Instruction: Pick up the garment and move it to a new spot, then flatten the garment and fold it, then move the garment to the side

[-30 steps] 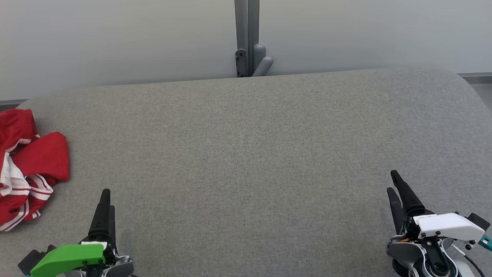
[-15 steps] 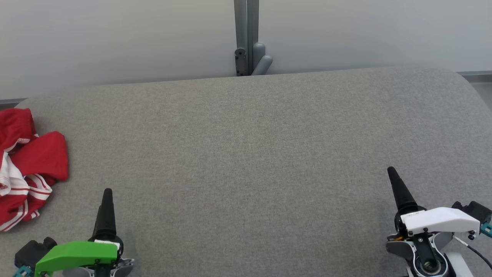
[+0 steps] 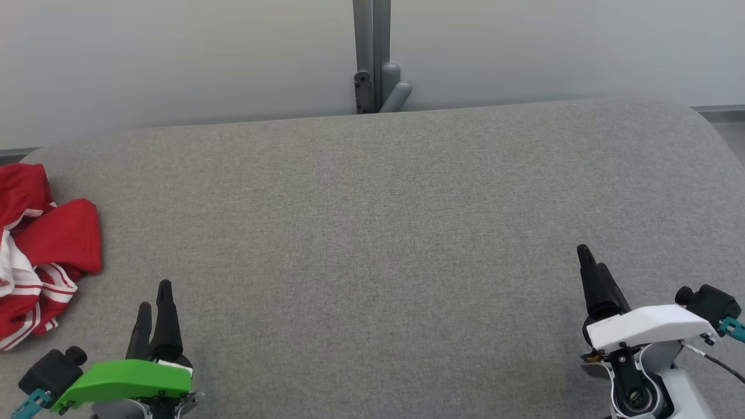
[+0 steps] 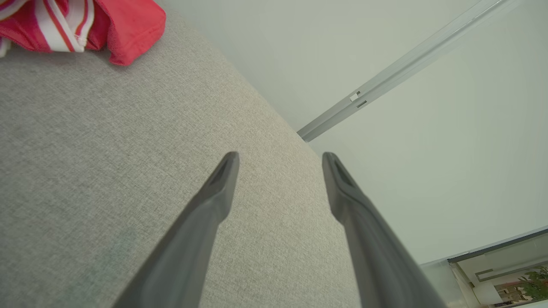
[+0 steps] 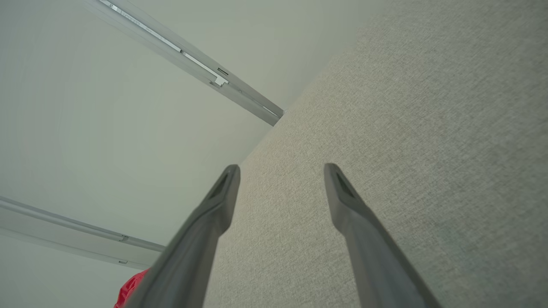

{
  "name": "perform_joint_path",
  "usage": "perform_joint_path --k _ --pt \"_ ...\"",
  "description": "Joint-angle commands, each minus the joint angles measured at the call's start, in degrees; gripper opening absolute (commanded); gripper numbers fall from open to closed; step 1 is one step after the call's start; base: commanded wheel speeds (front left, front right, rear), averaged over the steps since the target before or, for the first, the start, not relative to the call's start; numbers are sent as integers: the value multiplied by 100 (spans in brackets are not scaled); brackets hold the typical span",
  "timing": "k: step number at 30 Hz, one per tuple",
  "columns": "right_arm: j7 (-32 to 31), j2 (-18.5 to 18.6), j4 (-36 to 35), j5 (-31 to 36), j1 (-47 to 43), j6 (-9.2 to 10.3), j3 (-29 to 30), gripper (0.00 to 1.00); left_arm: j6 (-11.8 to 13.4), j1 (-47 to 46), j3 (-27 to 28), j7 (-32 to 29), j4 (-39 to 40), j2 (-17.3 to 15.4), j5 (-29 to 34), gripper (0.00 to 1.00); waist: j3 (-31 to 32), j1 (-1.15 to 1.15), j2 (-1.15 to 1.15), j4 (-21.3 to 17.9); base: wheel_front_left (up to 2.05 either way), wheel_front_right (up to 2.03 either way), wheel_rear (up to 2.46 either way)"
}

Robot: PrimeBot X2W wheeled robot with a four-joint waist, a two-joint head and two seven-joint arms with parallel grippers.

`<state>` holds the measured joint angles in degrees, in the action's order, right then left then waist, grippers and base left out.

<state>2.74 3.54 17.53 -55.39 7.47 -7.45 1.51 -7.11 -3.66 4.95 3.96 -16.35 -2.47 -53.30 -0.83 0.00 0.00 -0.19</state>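
The garment (image 3: pixel 41 256), red with white stripes, lies crumpled at the far left edge of the grey table (image 3: pixel 372 233). It also shows at the top left of the left wrist view as the garment (image 4: pixel 85 21), and a red scrap of the garment (image 5: pixel 130 291) peeks past a finger in the right wrist view. My left gripper (image 3: pixel 154 297) hovers at the lower left, right of the garment and apart from it, open and empty, as the left gripper (image 4: pixel 280 160) shows. My right gripper (image 3: pixel 585 256) stands open at the lower right, empty, with the right gripper (image 5: pixel 280 171) over bare fabric.
A grey post with a bracket (image 3: pixel 375 70) stands behind the table's far edge against a pale wall. The table's right end curves away near a strip of floor (image 3: pixel 727 125).
Both wrists have rolled, so the left gripper's two fingers now show side by side and the right gripper's nearly overlap. The right gripper has drifted slightly up and left. The garment has not moved.
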Motion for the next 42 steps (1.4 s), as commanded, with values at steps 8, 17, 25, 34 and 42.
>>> perform_joint_path --k 8,17,25,34,42 --pt "212 -8 -103 826 201 -3 31 100 12 -158 -28 185 178 -31 771 100 -18 0 0 -8 0 0 0" --pt "363 -30 -100 1449 235 -3 15 100 54 -130 -49 318 178 -36 1349 100 -43 0 0 -19 0 0 0" --pt "494 -47 -109 2032 226 -3 67 100 112 -130 -83 441 183 -40 1872 100 -51 0 0 1 0 0 0" --pt "654 -44 -65 2732 224 -4 -47 100 151 -106 -116 582 147 -45 2488 100 -60 0 0 -5 0 0 0" --pt "770 -26 -23 3244 220 -4 -118 100 156 -105 -150 685 100 -48 2935 100 -67 0 0 -17 0 0 0"
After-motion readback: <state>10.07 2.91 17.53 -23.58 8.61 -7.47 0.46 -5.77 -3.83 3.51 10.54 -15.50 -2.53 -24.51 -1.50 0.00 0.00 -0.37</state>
